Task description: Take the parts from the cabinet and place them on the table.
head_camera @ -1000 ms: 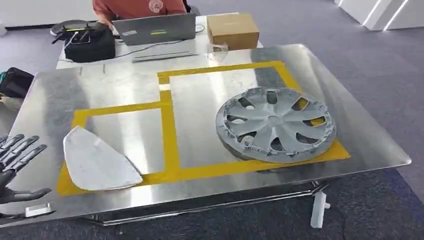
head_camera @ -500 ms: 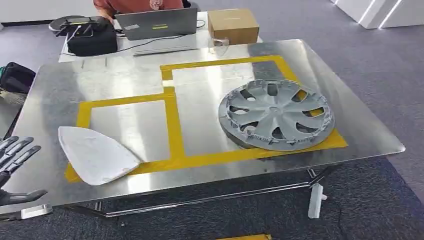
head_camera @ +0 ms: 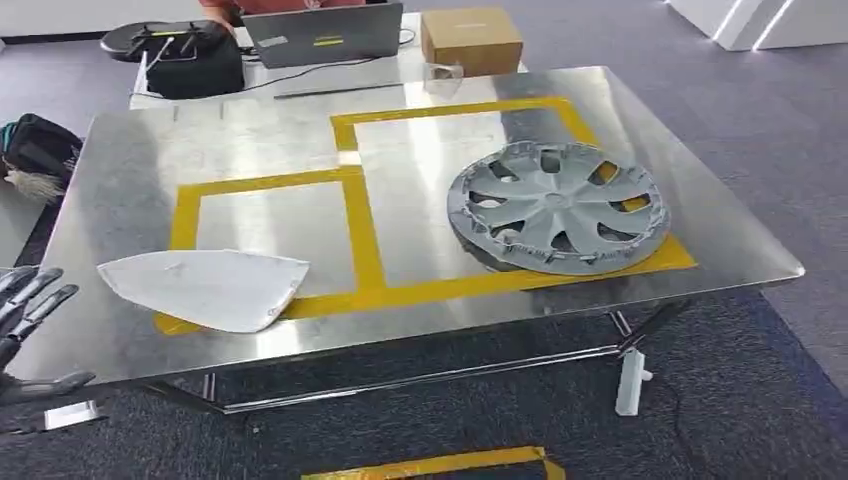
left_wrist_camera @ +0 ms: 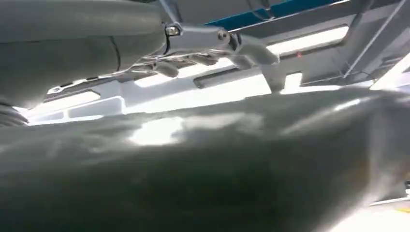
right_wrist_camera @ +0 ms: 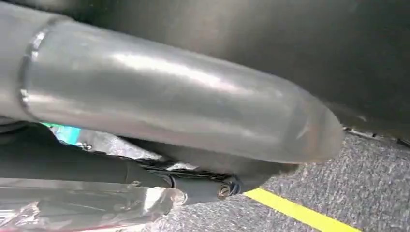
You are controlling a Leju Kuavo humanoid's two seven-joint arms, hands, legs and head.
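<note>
I see the wheel cover (head_camera: 556,207) lying near the table's (head_camera: 130,180) right edge and the curved white panel (head_camera: 205,288) near its front left corner. My left hand (head_camera: 28,330) hangs off the table's front left corner, fingers spread, holding nothing. My right hand (right_wrist_camera: 159,96) is out of my head view; I cannot tell its fingers.

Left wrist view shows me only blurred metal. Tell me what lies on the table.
Observer: A grey hubcap lies flat on the larger yellow-taped rectangle, on the right side of the steel table.
Operator: Report the other part.
Observer: A white curved panel lies across the near left corner of the smaller taped rectangle, overlapping the tape.
Operator: Give me the left hand.
Observer: The left hand is by the table's near left corner, fingers apart, holding nothing.
</note>
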